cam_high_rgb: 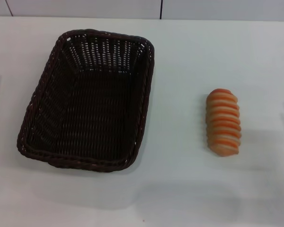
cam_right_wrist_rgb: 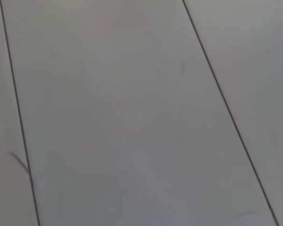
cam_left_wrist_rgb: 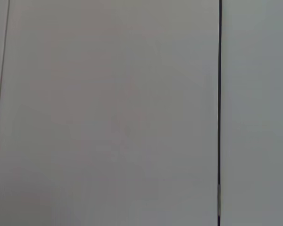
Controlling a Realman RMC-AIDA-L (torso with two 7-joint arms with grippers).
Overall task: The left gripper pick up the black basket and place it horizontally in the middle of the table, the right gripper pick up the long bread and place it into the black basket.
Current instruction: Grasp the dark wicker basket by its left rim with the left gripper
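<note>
**Black basket on the left, bread on the right, no grippers showing**

Black basket (cam_high_rgb: 87, 101) first, head view: it's sitting on the white table (cam_high_rgb: 180, 189) over at roughly 9 o'clock from the middle of the picture; its long side runs from 6 toward 12 o'clock, tilted a bit so the far end leans toward 1 o'clock; it's upright, open side up, and you can see the woven floor and the lighter gaps in the far wall; nothing's inside it. The long bread (cam_high_rgb: 223, 122) is lying at about 3 o'clock from the centre, well apart from the basket, with bare tabletop between them; ridged orange-and-cream side is up, and it also runs roughly 12 to 6 o'clock. Along the 12 o'clock edge there's a pale wall (cam_high_rgb: 85, 7) with a dark vertical seam (cam_high_rgb: 161, 8) in it. Neither arm is anywhere in this view, so both grippers are out of sight and I can't tell whether either claw is open or closed, but both are holding nothing; nothing is touching the basket or the bread.

Left wrist view: just a flat grey panelled surface (cam_left_wrist_rgb: 113, 113); one dark line (cam_left_wrist_rgb: 220, 94) and a fainter one (cam_left_wrist_rgb: 0, 94) cross it; no fingers, no basket, no bread.

Right wrist view: same sort of grey panels (cam_right_wrist_rgb: 122, 117); two thin dark lines run across at a slant (cam_right_wrist_rgb: 226, 113) (cam_right_wrist_rgb: 19, 117); no fingers or task stuff here either.
</note>
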